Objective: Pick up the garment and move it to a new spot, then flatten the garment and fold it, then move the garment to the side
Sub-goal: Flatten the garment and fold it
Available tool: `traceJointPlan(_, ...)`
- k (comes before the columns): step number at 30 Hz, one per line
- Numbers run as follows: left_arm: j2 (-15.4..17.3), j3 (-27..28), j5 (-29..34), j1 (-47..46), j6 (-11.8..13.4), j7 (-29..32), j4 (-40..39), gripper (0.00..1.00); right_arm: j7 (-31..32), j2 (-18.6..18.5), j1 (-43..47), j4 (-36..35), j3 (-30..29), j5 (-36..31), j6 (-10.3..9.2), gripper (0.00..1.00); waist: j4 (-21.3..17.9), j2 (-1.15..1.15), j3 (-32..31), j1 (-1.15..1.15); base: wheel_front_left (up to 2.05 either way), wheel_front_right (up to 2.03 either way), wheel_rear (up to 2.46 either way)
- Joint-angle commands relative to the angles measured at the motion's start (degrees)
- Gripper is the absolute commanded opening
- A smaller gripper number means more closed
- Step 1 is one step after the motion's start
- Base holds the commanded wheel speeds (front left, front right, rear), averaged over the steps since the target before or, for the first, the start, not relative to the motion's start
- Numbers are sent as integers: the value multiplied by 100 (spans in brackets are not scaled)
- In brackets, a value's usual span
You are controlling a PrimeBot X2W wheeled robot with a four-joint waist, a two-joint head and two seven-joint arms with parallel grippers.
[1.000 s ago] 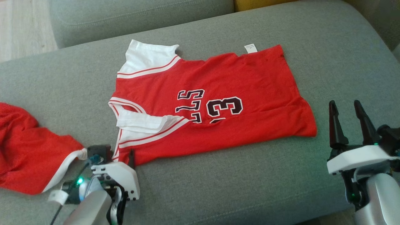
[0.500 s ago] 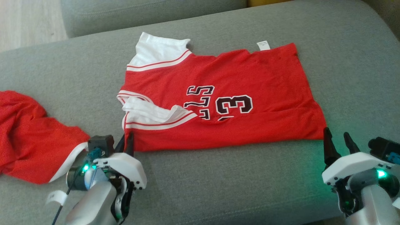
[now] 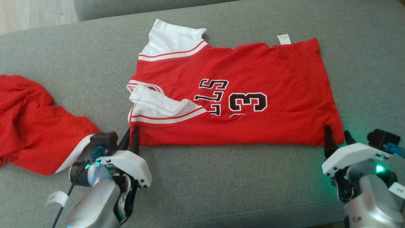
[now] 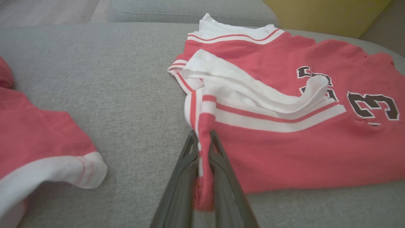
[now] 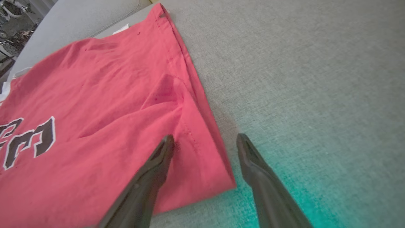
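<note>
- Broadly, the red jersey (image 3: 240, 95) is laid flat on the grey sofa seat (image 3: 221, 183), at the middle of the head view, with its long axis run from 9 o'clock to 3 o'clock.
- The neck and white sleeves are pointed toward 9 o'clock and the hem toward 3 o'clock; the printed "3" is turned on its side.
- One white sleeve is spread at the jersey's 11 o'clock corner; the other is folded over onto the chest, toward 8 o'clock.
- A small white label (image 3: 283, 39) is seen at the far edge, toward 1 o'clock.
- The left hand (image 3: 132, 139) is clamped on the jersey's near corner at 7 o'clock; in the left wrist view a ridge of red cloth is pinched between its fingers.
- The right hand (image 3: 337, 133) is held with its fingers apart at the hem corner at 5 o'clock, one finger over the cloth and the other over bare sofa.
- A second red garment (image 3: 31, 120) with a white band is crumpled at 9 o'clock, apart from the jersey.
</note>
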Motion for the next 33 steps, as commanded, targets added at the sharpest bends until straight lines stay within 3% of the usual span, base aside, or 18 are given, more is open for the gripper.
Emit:
traceJointPlan(1,196,167,67,-292,30,-47,-164,0,-81,-3,-211,-125,103,-51,-4,100,8,0,13,0,0,0,0)
traceJointPlan(6,206,124,79,-313,29,-34,-232,0,-88,0,-432,292,78,-195,-4,100,37,0,66,0,0,0,0)
traceJointPlan(7,209,113,80,-315,27,-26,-238,0,-77,0,-470,362,101,-188,-4,47,41,0,71,0,0,0,0)
traceJointPlan(8,213,104,79,-316,23,-21,-239,0,-81,1,-505,417,119,-166,-4,15,45,0,74,0,0,0,0)
traceJointPlan(9,217,96,79,-317,20,-19,-239,0,-93,1,-537,464,135,-141,-4,0,48,0,77,0,0,0,0)
traceJointPlan(13,230,53,76,-290,9,4,-192,0,-163,-120,-613,572,213,-89,-4,0,59,0,16,0,0,0,0)
traceJointPlan(21,263,-103,13,-47,-74,175,-82,0,7,-700,-501,422,486,135,-4,0,104,0,-320,0,0,0,0)
traceJointPlan(33,533,-204,-290,746,-157,550,-504,0,1688,-1696,423,-914,1421,1109,-4,0,131,0,-803,0,0,0,0)
